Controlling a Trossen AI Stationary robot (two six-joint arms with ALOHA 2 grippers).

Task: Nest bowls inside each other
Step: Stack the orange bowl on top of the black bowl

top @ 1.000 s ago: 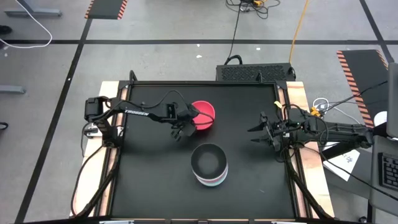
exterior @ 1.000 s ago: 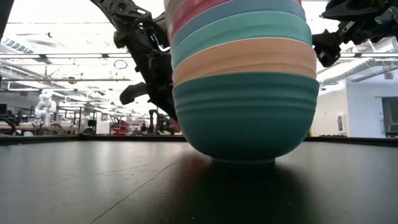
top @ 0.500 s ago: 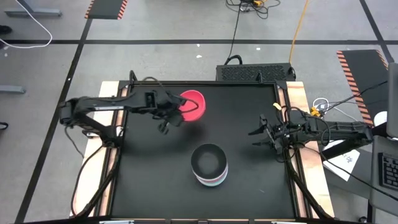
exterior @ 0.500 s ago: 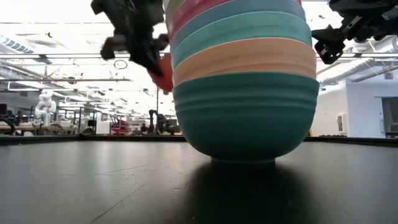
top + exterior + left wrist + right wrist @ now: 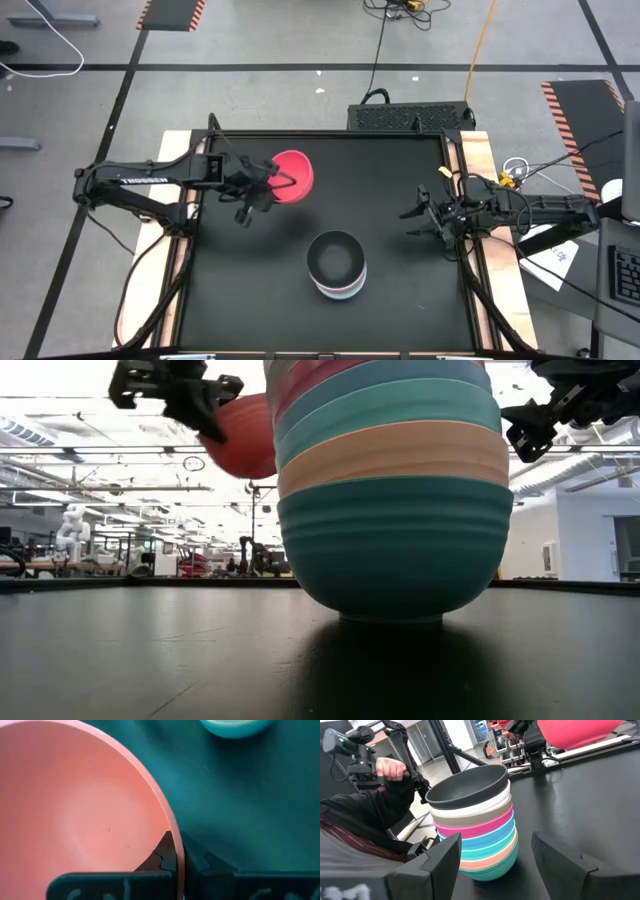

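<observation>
The red bowl (image 5: 292, 175) was held by its rim in the closed left end effector (image 5: 262, 180) above the bench, the stack of bowls (image 5: 336, 264) lying clear of both it and the wide-open right end effector (image 5: 412, 214).

one red bowl (image 5: 293, 175) is up in the air, tipped on its side. the other bowls sit in one stack (image 5: 336, 263) on the table, black bowl (image 5: 468, 787) on top, teal at the bottom.

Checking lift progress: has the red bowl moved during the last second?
Yes. The red bowl, held by the left gripper, has shifted left, away from the bowl stack, and is off the table.
</observation>
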